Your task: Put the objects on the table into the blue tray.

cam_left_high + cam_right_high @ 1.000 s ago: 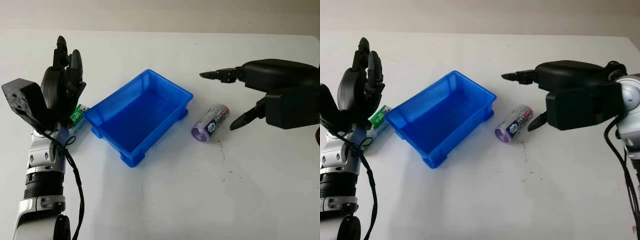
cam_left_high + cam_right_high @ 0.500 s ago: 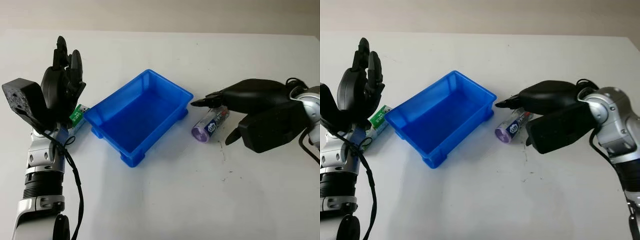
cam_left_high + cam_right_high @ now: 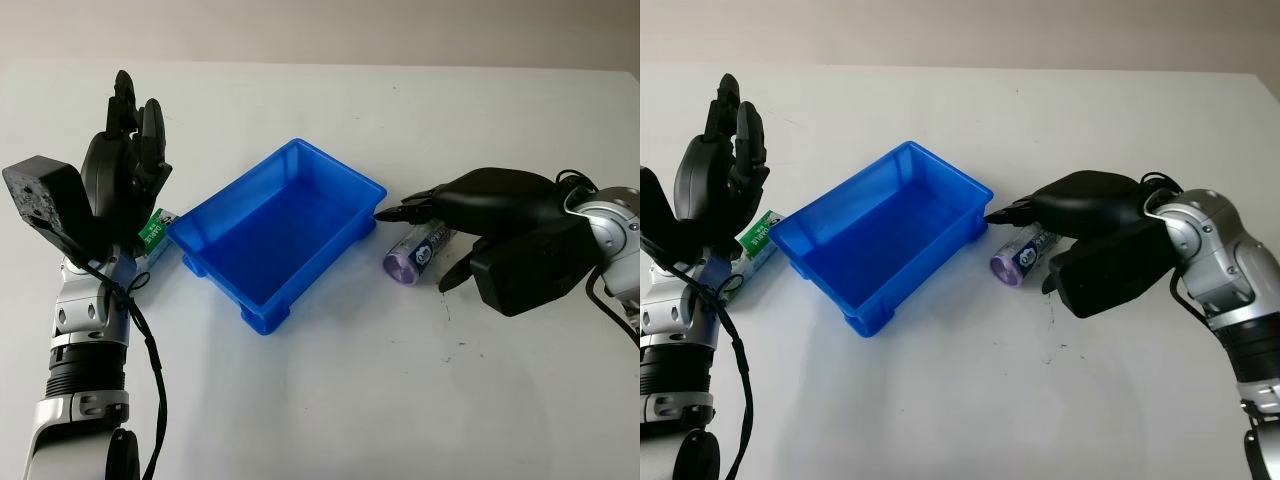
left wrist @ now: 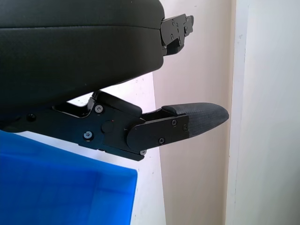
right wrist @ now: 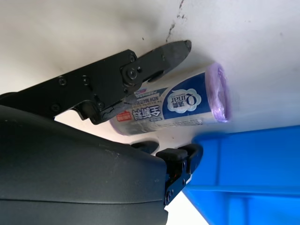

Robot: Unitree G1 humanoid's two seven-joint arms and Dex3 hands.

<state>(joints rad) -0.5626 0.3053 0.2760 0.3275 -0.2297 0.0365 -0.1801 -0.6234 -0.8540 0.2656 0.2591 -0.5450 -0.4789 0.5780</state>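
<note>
The purple roll (image 3: pixel 421 250) lies on its side on the white desk (image 3: pixel 330 400), right of centre in the head views, just beside the blue tray (image 3: pixel 277 232) at the middle of the frame. It looks like a wrapped roll of thin bags: probably light, a little soft under pressure, with a slick film label, and round enough to roll away if nudged. The best hold is likely across the middle of its length, one finger on each long side.

The right hand (image 3: pixel 478 215) arches over the roll from the right edge; its fingers (image 5: pixel 159 56) straddle the roll, spread and not yet closed on it.

A green packet (image 3: pixel 155 232) sits at the tray's left. The left hand (image 3: pixel 125 160) is raised at the upper left, open, holding nothing.
</note>
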